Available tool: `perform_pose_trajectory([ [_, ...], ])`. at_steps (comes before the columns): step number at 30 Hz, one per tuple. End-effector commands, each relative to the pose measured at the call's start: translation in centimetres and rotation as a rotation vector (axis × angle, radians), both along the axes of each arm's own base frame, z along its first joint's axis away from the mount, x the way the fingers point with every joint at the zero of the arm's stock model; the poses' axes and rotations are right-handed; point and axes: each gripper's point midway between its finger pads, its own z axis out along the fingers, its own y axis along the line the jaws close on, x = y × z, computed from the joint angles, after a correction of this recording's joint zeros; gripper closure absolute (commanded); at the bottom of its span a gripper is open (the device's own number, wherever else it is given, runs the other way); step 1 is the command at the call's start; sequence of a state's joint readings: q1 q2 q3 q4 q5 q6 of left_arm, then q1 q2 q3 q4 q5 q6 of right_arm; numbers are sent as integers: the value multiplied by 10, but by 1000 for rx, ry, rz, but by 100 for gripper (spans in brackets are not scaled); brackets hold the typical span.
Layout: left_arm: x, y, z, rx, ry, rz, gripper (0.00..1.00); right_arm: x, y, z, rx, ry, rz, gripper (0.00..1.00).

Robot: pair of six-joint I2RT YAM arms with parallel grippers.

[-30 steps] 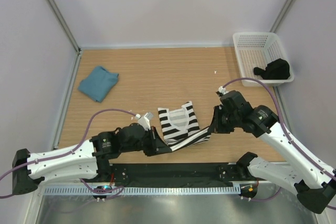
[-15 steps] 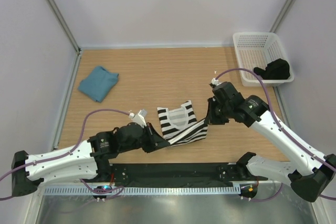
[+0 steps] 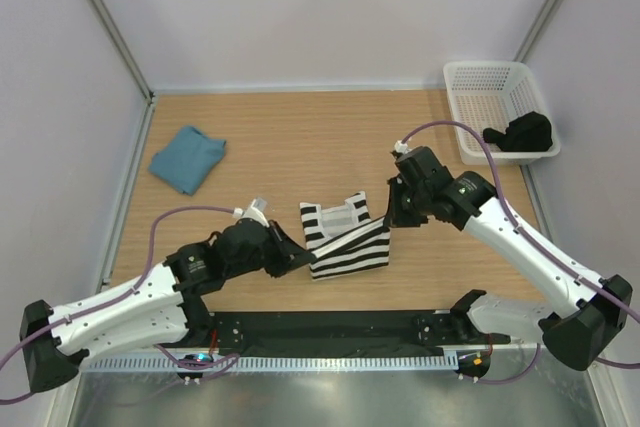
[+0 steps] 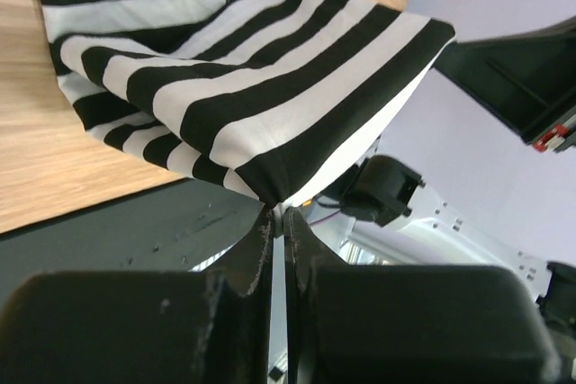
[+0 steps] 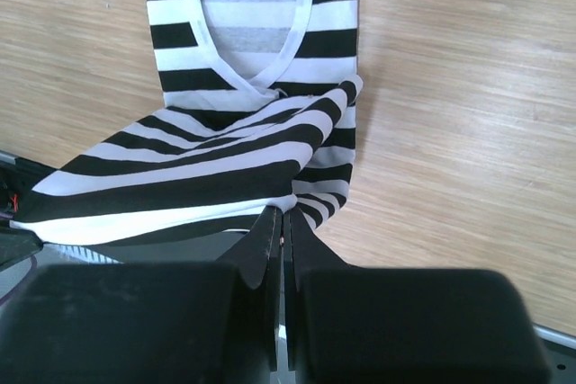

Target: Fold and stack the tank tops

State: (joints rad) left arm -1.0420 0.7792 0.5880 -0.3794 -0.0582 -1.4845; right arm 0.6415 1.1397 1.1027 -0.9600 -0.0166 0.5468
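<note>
My black left gripper (image 4: 277, 215) and black right gripper (image 5: 281, 218) are pinching the black-and-white striped tank top (image 3: 348, 239); the plain teal-blue tank top (image 3: 187, 158) is lying on the tan wood-grain desk (image 3: 300, 137).

The left arm (image 3: 120, 312) and right arm (image 3: 535, 255) have white shells and black joints, each trailed by a purple cable (image 3: 190, 213); the left gripper (image 4: 277, 218) and right gripper (image 5: 281, 218) are blocky, matte black

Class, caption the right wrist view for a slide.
Right claw pinches an edge of the black-and-white striped cloth tank top over a wooden table.
</note>
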Motion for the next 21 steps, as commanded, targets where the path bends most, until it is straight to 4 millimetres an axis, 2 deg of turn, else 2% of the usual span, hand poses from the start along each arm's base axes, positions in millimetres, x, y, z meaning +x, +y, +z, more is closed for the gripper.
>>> perform_pose_trajectory([
  [1, 7, 5, 7, 16, 19, 2, 96, 30, -7, 17, -16, -101, -40, 99],
  [8, 33, 5, -4, 41, 111, 0, 97, 52, -10, 13, 9, -79, -44, 99],
  [14, 60, 8, -5, 63, 109, 5, 98, 83, -8, 10, 23, -89, -53, 99],
  [15, 64, 7, -11, 76, 125, 6, 99, 88, -6, 10, 30, -97, -50, 99],
  [21, 87, 13, -17, 95, 137, 28, 100, 116, 1, -1, 36, -81, -51, 99],
])
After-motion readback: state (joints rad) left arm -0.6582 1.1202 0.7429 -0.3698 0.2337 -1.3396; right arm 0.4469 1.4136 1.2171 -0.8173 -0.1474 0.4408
